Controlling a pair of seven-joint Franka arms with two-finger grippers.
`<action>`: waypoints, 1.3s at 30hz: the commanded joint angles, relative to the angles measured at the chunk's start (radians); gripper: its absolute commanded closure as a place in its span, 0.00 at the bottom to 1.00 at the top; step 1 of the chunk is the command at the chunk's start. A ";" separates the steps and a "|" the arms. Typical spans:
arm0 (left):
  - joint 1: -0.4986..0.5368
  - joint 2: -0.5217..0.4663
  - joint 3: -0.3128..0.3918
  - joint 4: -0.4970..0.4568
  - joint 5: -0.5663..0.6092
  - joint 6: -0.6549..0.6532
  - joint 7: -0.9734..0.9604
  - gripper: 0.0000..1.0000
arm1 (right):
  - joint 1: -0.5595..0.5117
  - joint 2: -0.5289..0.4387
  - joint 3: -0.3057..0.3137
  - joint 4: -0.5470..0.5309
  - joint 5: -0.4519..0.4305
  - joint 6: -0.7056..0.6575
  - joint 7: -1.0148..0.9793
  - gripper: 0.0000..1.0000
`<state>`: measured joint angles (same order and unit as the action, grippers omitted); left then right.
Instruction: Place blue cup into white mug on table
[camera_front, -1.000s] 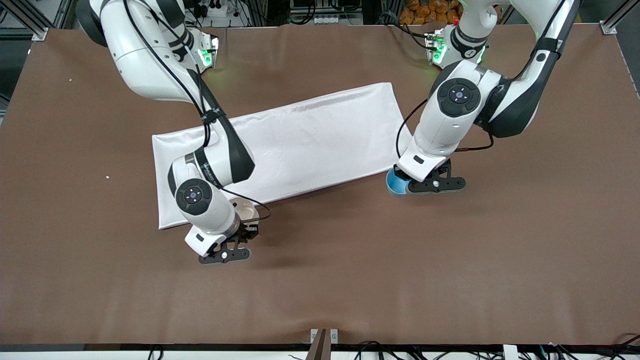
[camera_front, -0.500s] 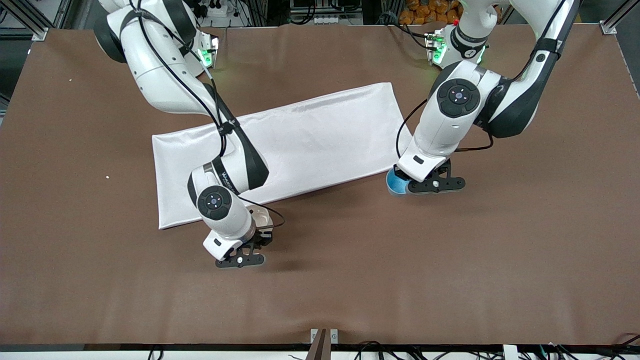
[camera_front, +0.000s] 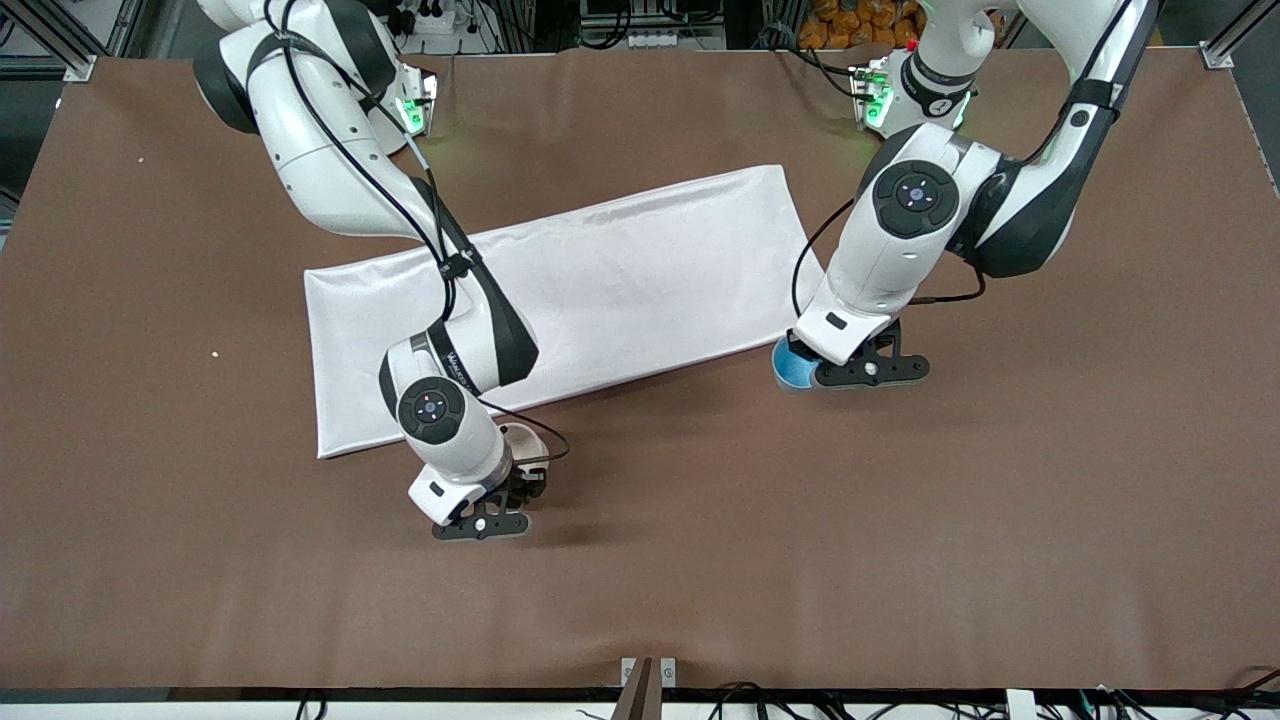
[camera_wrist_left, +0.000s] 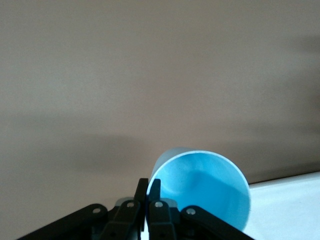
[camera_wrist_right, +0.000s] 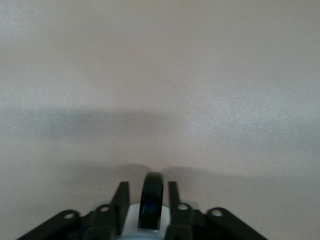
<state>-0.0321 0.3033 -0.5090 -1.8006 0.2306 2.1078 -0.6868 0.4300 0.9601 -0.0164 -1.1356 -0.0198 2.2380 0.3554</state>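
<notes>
1. The blue cup (camera_front: 793, 368) sits at the corner of the white cloth (camera_front: 600, 290) toward the left arm's end of the table (camera_front: 900, 550); in the front view only a sliver of it shows under the left arm's wrist
2. The left gripper (camera_wrist_left: 148, 192) has its fingers pinched together on the cup's rim, one inside and one outside the wall; the left wrist view shows the open blue mouth (camera_wrist_left: 205, 187), partly covered by the fingers
3. The white mug (camera_front: 522, 440) is mostly hidden under the right arm's wrist, just off the cloth's near edge; whether it rests on the table or hangs above it cannot be told
4. The right gripper (camera_wrist_right: 146, 197) straddles the mug's black loop handle (camera_wrist_right: 150, 205), a finger on each side with small gaps showing, so a firm grip cannot be confirmed
5. Compared with half a second ago, the right gripper and mug have barely shifted; a second ago they were farther toward the right arm's end and higher up. The left gripper and cup are unchanged
</notes>
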 joint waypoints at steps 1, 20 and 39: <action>0.009 -0.007 -0.003 0.003 -0.031 -0.012 0.036 1.00 | -0.002 0.009 0.004 0.037 -0.019 -0.008 0.014 0.00; -0.063 0.031 -0.008 0.122 -0.097 -0.012 -0.034 1.00 | -0.160 -0.149 0.012 0.034 -0.002 -0.264 -0.190 0.00; -0.334 0.280 0.046 0.386 -0.082 0.184 -0.333 1.00 | -0.332 -0.400 0.000 -0.101 -0.012 -0.482 -0.323 0.00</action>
<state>-0.3108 0.5080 -0.5034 -1.4922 0.1527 2.2249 -0.9771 0.1015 0.6816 -0.0253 -1.0998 -0.0209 1.7520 0.0308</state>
